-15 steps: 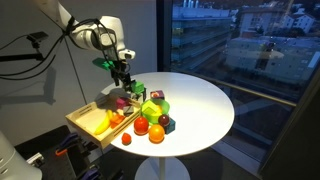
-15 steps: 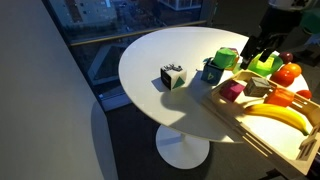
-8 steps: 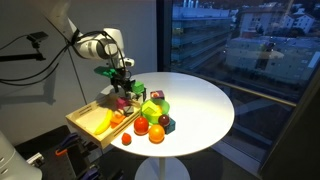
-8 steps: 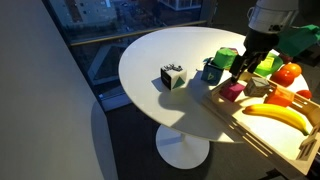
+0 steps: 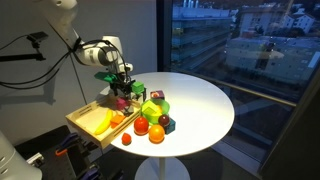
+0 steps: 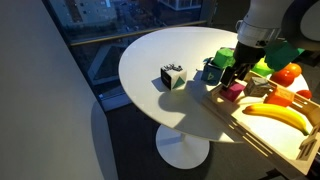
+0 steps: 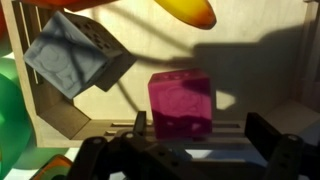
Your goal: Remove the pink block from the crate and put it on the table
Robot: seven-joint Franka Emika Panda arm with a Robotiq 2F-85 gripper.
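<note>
The pink block (image 7: 180, 103) lies on the wooden floor of the crate (image 7: 250, 60), near one corner. It also shows in both exterior views (image 6: 232, 91) (image 5: 122, 102). My gripper (image 7: 200, 132) is open and hangs just above the block. One finger (image 7: 140, 125) is close beside the block and the other stands wider off, neither touching. In both exterior views the gripper (image 6: 237, 75) (image 5: 122, 88) sits low over the crate (image 6: 243, 128) (image 5: 85, 128), at the edge of the round white table (image 6: 150, 55) (image 5: 205, 105).
The crate also holds a grey block (image 7: 72, 55), a banana (image 6: 275, 117) and an orange-red block (image 6: 287, 73). On the table near the crate stand a teal block (image 6: 212, 71), a black-and-white cube (image 6: 173, 76), a green toy (image 5: 151, 108) and an orange.
The gripper has moved down and a little sideways over the crate and now hangs just above the pink block. The block has not moved.
</note>
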